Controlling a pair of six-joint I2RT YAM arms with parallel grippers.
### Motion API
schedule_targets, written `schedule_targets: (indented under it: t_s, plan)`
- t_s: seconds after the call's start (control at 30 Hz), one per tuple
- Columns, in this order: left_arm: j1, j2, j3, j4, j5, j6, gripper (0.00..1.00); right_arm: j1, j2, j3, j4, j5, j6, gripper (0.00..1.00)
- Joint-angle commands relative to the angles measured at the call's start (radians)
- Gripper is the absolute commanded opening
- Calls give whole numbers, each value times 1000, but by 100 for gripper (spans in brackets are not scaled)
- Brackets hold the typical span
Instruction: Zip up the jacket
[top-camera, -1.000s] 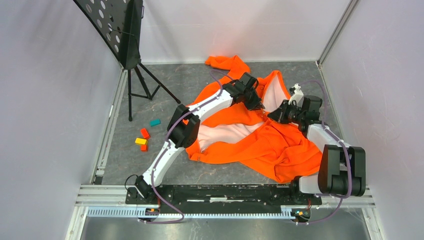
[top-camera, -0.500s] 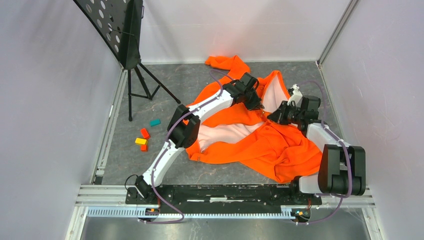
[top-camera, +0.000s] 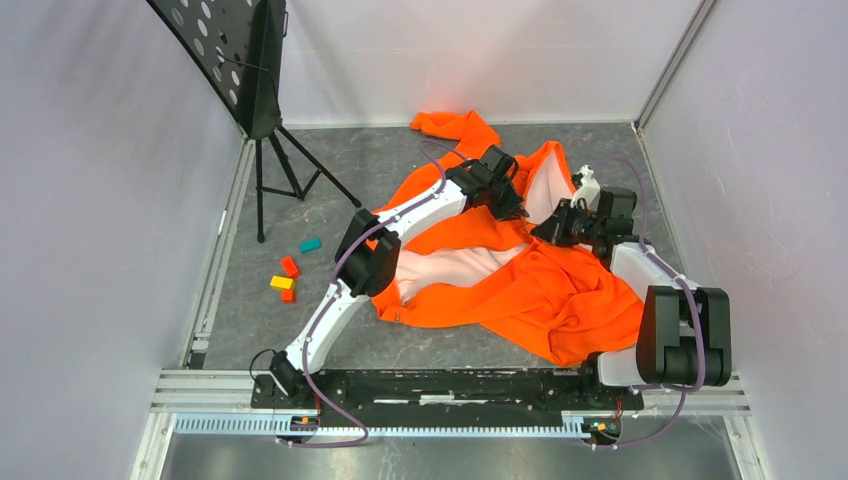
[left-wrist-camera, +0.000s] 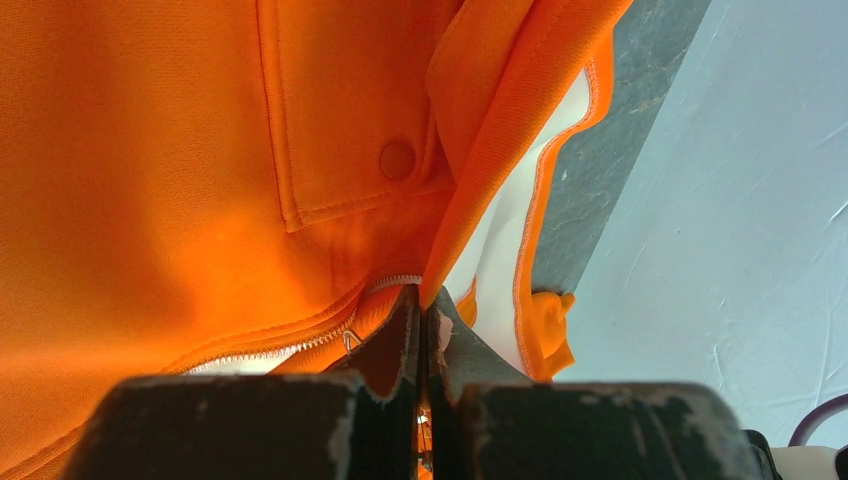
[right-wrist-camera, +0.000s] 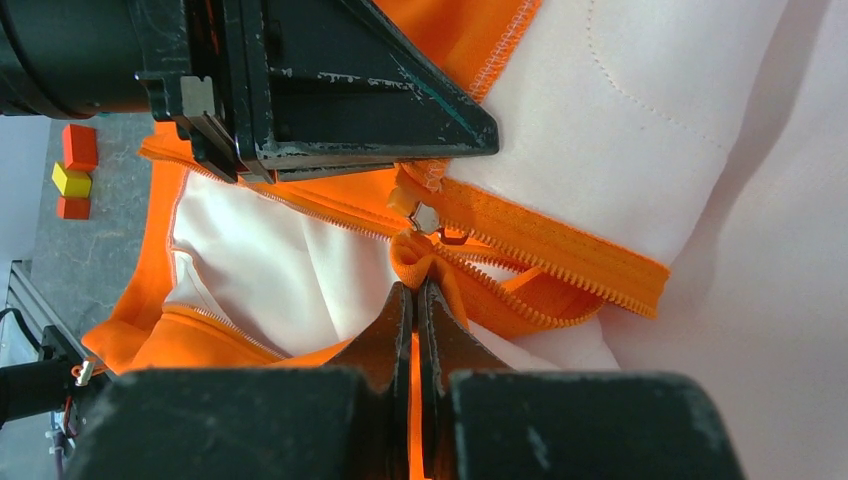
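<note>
The orange jacket (top-camera: 540, 290) lies open on the grey floor with its pale lining (top-camera: 455, 265) showing. My left gripper (top-camera: 519, 211) is shut on the jacket's front edge beside the zipper teeth (left-wrist-camera: 300, 345), just below a pocket with a snap button (left-wrist-camera: 397, 160). My right gripper (top-camera: 541, 232) sits close to its right and is shut on a bunched fold of the orange zipper tape (right-wrist-camera: 412, 262). In the right wrist view the metal zipper slider (right-wrist-camera: 425, 217) lies just past my fingertips, under the left gripper's black fingers (right-wrist-camera: 380, 100).
A black music stand (top-camera: 250, 70) on a tripod stands at the back left. Several small coloured blocks (top-camera: 290, 275) lie on the floor left of the jacket. Walls enclose the floor on three sides, and a metal rail (top-camera: 450, 385) runs along the front.
The right gripper has shifted slightly left and away with the zipper tape in it. The left arm has stayed put.
</note>
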Motion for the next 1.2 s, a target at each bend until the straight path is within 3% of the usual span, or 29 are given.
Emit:
schedule_targets:
  t_s: [0.0, 0.5, 1.17]
  plan:
    - [-10, -13, 42, -15, -10, 29, 2, 11, 5, 41, 7, 19, 0, 0]
    - [-10, -25, 42, -36, -36, 29, 2, 13, -15, 70, -105, 82, -29, 0]
    - [-13, -29, 43, -41, -39, 24, 2, 52, -20, 91, -126, 145, -18, 0]
